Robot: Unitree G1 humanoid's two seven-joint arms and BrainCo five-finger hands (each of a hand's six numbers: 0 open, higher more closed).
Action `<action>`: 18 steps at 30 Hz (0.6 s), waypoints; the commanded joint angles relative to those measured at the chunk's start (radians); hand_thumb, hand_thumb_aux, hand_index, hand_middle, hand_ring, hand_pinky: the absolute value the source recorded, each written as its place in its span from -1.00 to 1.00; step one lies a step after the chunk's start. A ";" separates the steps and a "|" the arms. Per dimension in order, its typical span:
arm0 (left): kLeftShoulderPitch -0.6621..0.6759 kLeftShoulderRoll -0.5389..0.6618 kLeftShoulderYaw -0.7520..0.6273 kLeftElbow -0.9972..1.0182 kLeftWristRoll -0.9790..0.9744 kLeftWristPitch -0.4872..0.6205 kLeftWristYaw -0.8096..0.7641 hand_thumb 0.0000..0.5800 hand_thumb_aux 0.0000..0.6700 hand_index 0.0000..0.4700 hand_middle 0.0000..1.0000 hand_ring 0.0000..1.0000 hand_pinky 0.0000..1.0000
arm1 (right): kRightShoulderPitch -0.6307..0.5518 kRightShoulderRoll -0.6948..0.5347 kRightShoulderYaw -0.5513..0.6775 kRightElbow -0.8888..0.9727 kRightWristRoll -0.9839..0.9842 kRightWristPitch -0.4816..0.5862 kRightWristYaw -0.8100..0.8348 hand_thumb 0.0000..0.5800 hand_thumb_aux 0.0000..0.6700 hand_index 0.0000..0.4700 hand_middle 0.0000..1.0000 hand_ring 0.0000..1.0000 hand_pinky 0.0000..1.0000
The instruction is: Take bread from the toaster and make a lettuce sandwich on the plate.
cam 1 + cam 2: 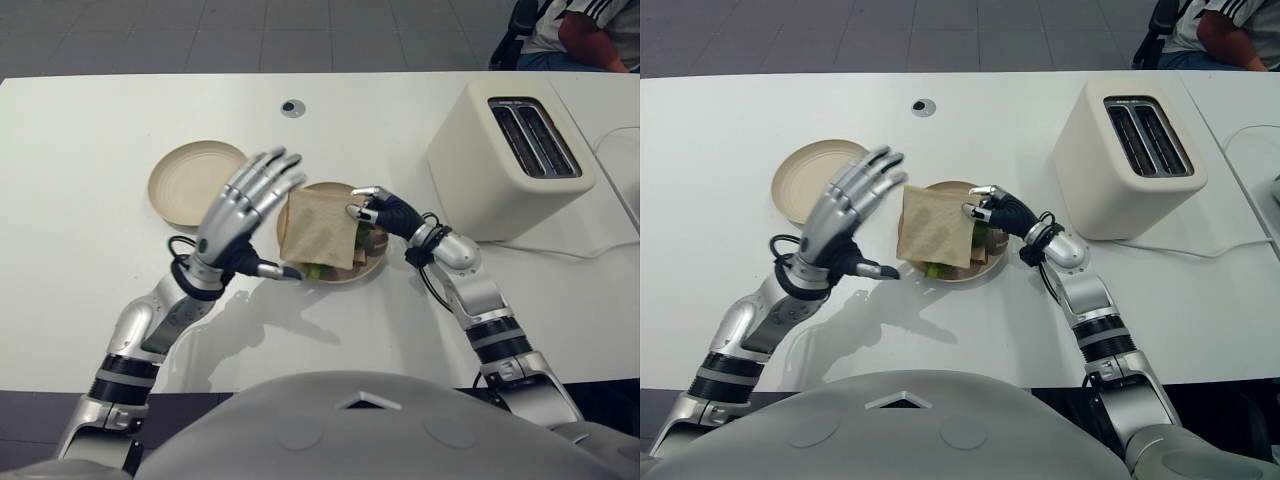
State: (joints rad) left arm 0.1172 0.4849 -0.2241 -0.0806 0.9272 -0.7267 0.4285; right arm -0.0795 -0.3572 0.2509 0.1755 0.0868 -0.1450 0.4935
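White table (80, 130) fills most of the frame, matte top. Small round dark grommet (292, 107) set in the top, upper centre, well apart from everything else. Empty tan round dish (190, 180) sits left of centre, flat on the table, nothing in it. Thin white cable (540, 248) runs across the top at right of centre toward the right edge; a second loop of it curves in at the right edge, higher up. Grey tiled floor (250, 35) along the upper strip, beyond the table's far edge.
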 commanded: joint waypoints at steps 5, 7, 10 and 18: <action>-0.092 0.003 -0.178 0.209 0.120 0.003 -0.037 -0.32 -0.62 -0.62 -1.00 -1.00 -1.00 | -0.036 0.020 -0.071 -0.016 0.009 -0.001 0.004 1.00 1.00 1.00 1.00 1.00 1.00; -0.095 0.010 -0.179 0.212 0.113 0.003 -0.016 -0.24 -0.58 -0.58 -1.00 -1.00 -1.00 | -0.025 0.018 -0.090 -0.064 0.032 0.022 0.019 1.00 1.00 1.00 1.00 1.00 1.00; -0.093 0.018 -0.173 0.179 0.109 0.001 0.018 -0.11 -0.49 -0.49 -1.00 -1.00 -1.00 | -0.039 0.002 -0.125 -0.097 0.019 0.032 0.008 1.00 1.00 1.00 1.00 1.00 1.00; -0.140 0.004 -0.249 0.301 0.134 0.009 0.020 -0.17 -0.53 -0.53 -1.00 -1.00 -1.00 | -0.079 0.006 -0.066 0.101 -0.180 -0.098 -0.070 1.00 1.00 1.00 1.00 1.00 1.00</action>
State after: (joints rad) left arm -0.0044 0.4904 -0.4495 0.1828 1.0466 -0.7256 0.4539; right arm -0.1570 -0.3578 0.1657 0.2365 -0.0620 -0.2274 0.4283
